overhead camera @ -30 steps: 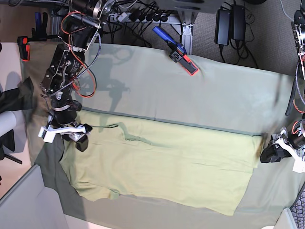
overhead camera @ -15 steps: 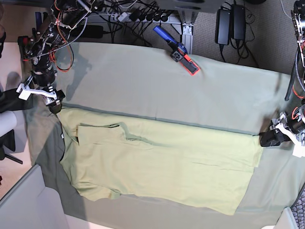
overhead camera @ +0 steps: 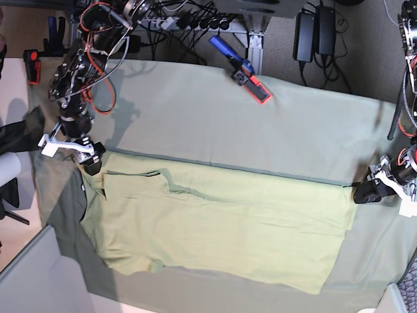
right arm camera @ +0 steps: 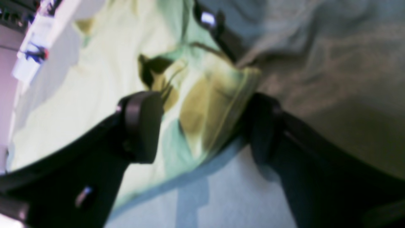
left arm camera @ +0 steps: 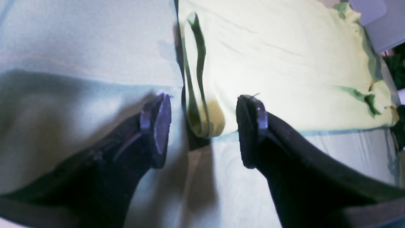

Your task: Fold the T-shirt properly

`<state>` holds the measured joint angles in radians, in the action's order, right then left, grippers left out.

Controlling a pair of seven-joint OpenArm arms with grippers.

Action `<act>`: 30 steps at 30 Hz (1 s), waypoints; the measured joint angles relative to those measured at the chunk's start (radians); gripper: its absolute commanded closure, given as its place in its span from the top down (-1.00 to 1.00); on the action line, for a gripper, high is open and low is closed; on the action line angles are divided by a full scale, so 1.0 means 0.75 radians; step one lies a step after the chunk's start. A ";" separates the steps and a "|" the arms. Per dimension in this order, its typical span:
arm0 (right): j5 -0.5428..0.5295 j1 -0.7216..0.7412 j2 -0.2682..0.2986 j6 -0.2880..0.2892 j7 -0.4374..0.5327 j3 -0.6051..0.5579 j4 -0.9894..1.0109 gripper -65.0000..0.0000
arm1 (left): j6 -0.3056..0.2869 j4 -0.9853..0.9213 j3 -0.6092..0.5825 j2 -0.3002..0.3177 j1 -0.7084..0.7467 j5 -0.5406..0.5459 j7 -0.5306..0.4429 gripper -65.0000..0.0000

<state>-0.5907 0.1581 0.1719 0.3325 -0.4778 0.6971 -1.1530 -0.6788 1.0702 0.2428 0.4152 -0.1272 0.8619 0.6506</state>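
Note:
The pale yellow-green T-shirt [overhead camera: 228,222] lies flat across the grey-green tablecloth [overhead camera: 260,124], its upper edge folded straight. At its far-left top corner my right gripper [overhead camera: 75,149] stands open. The right wrist view shows the right gripper [right arm camera: 202,126] straddling a bunched, creased corner of the T-shirt [right arm camera: 79,95]. My left gripper [overhead camera: 366,192] hovers open at the shirt's top right corner. In the left wrist view the left gripper [left arm camera: 204,126] has the corner of the T-shirt [left arm camera: 269,57] between its spread fingers, which do not pinch it.
A red-and-blue tool [overhead camera: 244,68] lies on the cloth at the back. Power bricks [overhead camera: 316,32] and cables sit beyond the table. A dark cloth [overhead camera: 19,134] hangs at the left edge. A grey panel [overhead camera: 39,280] stands at the front left.
My right gripper lifted off the shirt's left side, swung back and left, then came down to the top left corner. The left gripper shifted slightly inward at the right corner.

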 measured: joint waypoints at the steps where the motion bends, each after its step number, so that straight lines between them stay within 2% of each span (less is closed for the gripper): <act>1: 0.001 0.010 0.000 -0.001 0.010 0.000 0.023 -0.18 | 0.010 0.000 0.000 0.000 0.001 -0.001 0.000 0.13; 4: 0.003 0.003 -0.001 -0.001 0.077 0.000 0.063 -0.99 | 0.017 0.000 0.001 -0.001 0.003 0.002 0.000 0.13; 9: 0.049 0.004 -0.001 -0.001 0.085 0.000 0.068 -1.00 | 0.022 0.000 0.001 -0.001 0.003 0.028 0.006 0.13; 12: 0.049 0.004 -0.001 0.001 0.087 0.000 0.068 -1.00 | 0.088 0.000 0.003 -0.015 0.003 0.027 0.015 0.13; 21: 0.049 0.004 -0.001 0.001 0.087 0.000 0.068 -1.00 | 0.087 0.001 0.017 -0.149 -0.001 0.032 0.018 0.13; 24: 0.049 0.004 -0.001 0.001 0.087 0.000 0.068 -1.00 | 0.122 0.004 0.017 -0.174 -0.002 -0.012 0.003 0.12; 25: 0.049 0.004 -0.001 0.001 0.087 0.000 0.068 -1.00 | 0.138 0.004 0.018 -0.180 -0.004 -0.045 -0.019 0.06; 26: 0.049 0.004 -0.001 0.001 0.087 0.000 0.068 -1.00 | 0.161 0.005 0.018 -0.182 -0.005 -0.070 -0.041 -0.11; 29: 0.049 0.004 -0.001 0.001 0.087 0.000 0.068 -1.00 | 0.194 0.006 0.018 -0.181 -0.008 -0.160 -0.067 -0.94; 30: 0.049 0.004 -0.001 0.001 0.087 0.000 0.068 -1.00 | 0.192 0.005 0.018 -0.181 -0.007 -0.158 -0.070 -1.00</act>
<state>-0.5541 0.1608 0.1715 0.3328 -0.4122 0.6971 -1.1019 -0.5346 1.0740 0.2565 0.2798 -0.1326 0.7433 0.5983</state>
